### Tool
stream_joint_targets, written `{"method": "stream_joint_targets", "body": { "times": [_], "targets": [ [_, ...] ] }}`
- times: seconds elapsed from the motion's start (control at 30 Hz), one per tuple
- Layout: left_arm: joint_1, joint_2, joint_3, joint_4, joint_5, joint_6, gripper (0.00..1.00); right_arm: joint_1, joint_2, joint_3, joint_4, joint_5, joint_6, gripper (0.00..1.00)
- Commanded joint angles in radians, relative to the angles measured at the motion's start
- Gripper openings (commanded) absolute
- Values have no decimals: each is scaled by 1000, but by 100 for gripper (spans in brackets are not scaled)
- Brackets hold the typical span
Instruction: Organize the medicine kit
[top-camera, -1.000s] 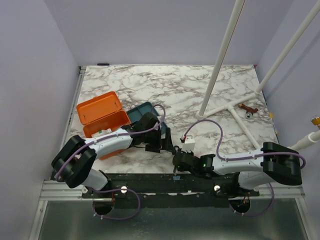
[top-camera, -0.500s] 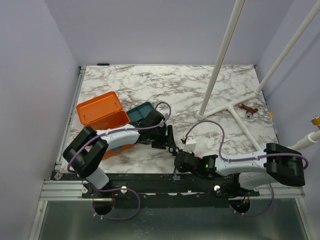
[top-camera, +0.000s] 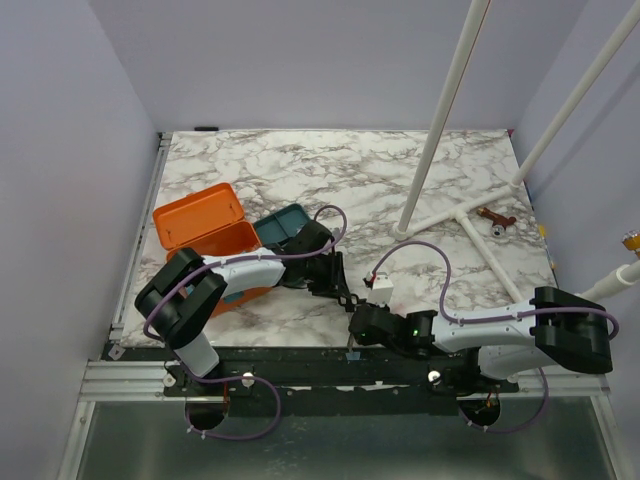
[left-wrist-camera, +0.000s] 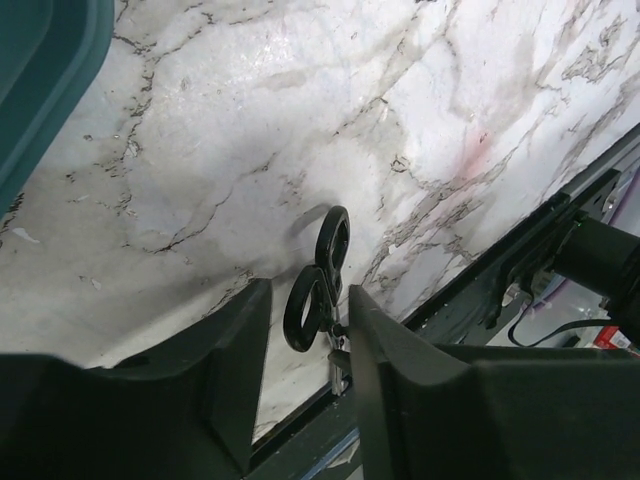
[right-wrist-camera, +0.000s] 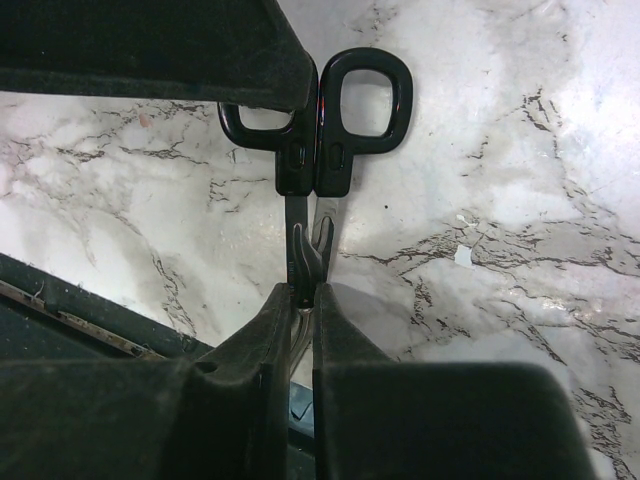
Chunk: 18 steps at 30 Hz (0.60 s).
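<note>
The right claw pinched the scissors by their blades; the left claw stood spread astride their handles. The medicine kit lay lid-open behind the left claw, scissors not yet stowed.

— Medicine kit?
— Orange, box-shaped, rounded at the corners. Lid hinged open, tipped back toward the far left.
— And where?
— Sits at a slant on the left side of the worktop, close to its edge; near side partly hidden.
</note>
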Motion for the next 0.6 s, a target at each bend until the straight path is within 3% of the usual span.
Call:
{"method": "stream_joint_targets", "body": {
  "times": [0.0, 0.2, 0.3, 0.57],
  "targets": [
    [-8, -7, -4, 31, 4, 2, 33, 10, 12, -22, -26, -22, 3, 1],
    [-9, -9, -9, 43, 19, 5, 16, 10, 21, -15, -26, -21, 3, 1],
    [-8, -5, -14, 62, 36, 9, 0, 10, 17, -11, -35, -16, 3, 1],
    [-12, -53, -27, 82, 32, 28, 0, 10, -22, 5, -91, 11, -2, 1]
  ]
}}
